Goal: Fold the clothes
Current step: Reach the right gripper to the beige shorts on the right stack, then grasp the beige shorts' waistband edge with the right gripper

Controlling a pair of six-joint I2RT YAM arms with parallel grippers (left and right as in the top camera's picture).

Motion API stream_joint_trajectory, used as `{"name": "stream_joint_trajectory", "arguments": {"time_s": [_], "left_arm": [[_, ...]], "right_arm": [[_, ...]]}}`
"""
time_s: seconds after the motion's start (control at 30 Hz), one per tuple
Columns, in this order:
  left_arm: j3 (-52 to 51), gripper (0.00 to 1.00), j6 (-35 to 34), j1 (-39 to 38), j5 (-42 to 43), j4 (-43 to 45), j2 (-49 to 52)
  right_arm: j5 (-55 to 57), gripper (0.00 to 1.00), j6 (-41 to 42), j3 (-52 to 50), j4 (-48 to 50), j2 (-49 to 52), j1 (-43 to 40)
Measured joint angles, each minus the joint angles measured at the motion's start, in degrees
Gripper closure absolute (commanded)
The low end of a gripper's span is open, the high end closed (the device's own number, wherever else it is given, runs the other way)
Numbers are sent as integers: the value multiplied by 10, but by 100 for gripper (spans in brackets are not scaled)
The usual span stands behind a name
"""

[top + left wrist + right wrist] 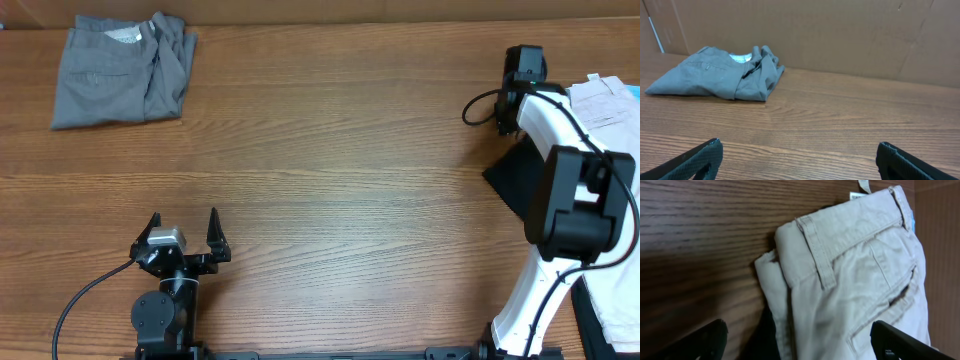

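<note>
Folded grey shorts (120,68) lie at the table's far left; they also show in the left wrist view (720,75). My left gripper (183,235) is open and empty near the front edge, far from them, with its fingers spread wide (800,160). Pale beige shorts (605,100) lie at the far right, partly under my right arm. In the right wrist view the beige shorts (855,280) show waistband, belt loop, pocket and a small white tag (863,186). My right gripper (800,345) is open just above them, holding nothing. A black cloth (512,178) lies beside and under them (767,335).
A cardboard wall (840,35) stands along the table's far edge. The right arm's white links (560,200) and black cable (480,105) cross the right side. More pale cloth (615,310) lies at the front right corner.
</note>
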Motion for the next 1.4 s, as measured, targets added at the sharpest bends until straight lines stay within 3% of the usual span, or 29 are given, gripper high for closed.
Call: {"name": "stream_joint_trajectory", "arguments": {"time_s": [0.13,0.33,0.63,0.83,1.0,1.23,1.4], "left_arm": [[0,0,0,0,0,0,0],[0,0,0,0,0,0,0],[0,0,0,0,0,0,0],[0,0,0,0,0,0,0],[0,0,0,0,0,0,0],[0,0,0,0,0,0,0],[0,0,0,0,0,0,0]], "right_arm": [[18,21,-10,0,28,19,0],[37,23,-16,3,49,41,-6],[22,60,-13,3,54,47,-28],[13,63,-7,3,55,48,-29],[25,82,12,3,61,48,-29],[47,83,35,3,61,48,-25],[44,78,57,3,62,46,-25]]}}
